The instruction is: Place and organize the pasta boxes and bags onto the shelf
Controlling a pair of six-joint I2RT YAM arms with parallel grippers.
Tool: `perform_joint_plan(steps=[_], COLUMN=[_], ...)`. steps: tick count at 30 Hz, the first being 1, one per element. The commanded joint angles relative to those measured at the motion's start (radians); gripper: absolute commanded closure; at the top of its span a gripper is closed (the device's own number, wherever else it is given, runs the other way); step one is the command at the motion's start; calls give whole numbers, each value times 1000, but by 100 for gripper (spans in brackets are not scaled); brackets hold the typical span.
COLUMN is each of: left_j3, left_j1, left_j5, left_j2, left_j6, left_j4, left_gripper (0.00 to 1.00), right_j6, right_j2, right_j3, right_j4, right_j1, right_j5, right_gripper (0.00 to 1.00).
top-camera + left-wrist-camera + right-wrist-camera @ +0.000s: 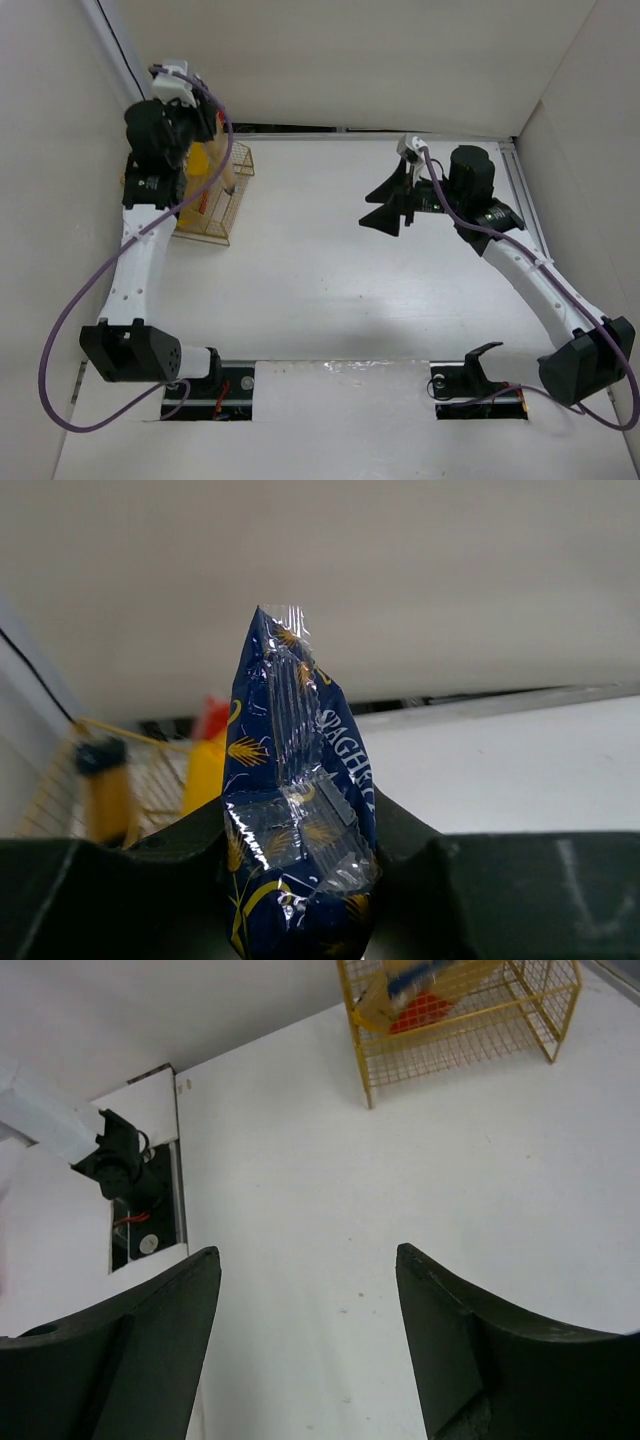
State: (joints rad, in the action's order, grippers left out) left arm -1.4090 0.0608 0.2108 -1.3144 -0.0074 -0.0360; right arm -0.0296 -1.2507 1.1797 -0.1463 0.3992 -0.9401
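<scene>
The gold wire shelf point(237, 205) stands at the far left of the table. My left gripper point(200, 122) is above it, shut on the dark blue end of an orange-tan spaghetti pack point(298, 810) that points up out of the jaws. In the left wrist view a yellow pack point(205, 772), a red tip point(212, 718) and another blue-ended pack point(102, 765) stand in the shelf point(50, 790) behind it. My right gripper point(392, 207) is open and empty over the table's middle right. In the right wrist view point(305, 1260) it faces the shelf point(455, 1045), where a red pack point(420, 1010) shows.
White walls close in the table at the left, back and right. Two cut-outs with cables sit at the table's near edge point(215, 390) point(480, 385). One of them shows in the right wrist view point(140, 1225).
</scene>
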Motion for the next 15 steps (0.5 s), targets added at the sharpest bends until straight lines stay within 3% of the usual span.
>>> perform_joint_plan(steps=[1,5,11,15], left_j3=[-189,-277,-185,-260], left_j1=[-79,-139,-214,-214], left_j5=[122,90,42,24], left_j2=[-23,-54,20,-32], left_j6=[173,268,335,415], left_j4=[-7,76,-103,-93], left_gripper=[100,100,100,100], right_j6=[22,31,56,80], right_j2=[27,48,57,57], right_j3=[-32,-52,-72,-72], right_j4=[48,39,-16,-62], right_j1=[-37,-72,-120,-120], right_j5=[-40,-40,-40,0], right_gripper=[24,23,23,23])
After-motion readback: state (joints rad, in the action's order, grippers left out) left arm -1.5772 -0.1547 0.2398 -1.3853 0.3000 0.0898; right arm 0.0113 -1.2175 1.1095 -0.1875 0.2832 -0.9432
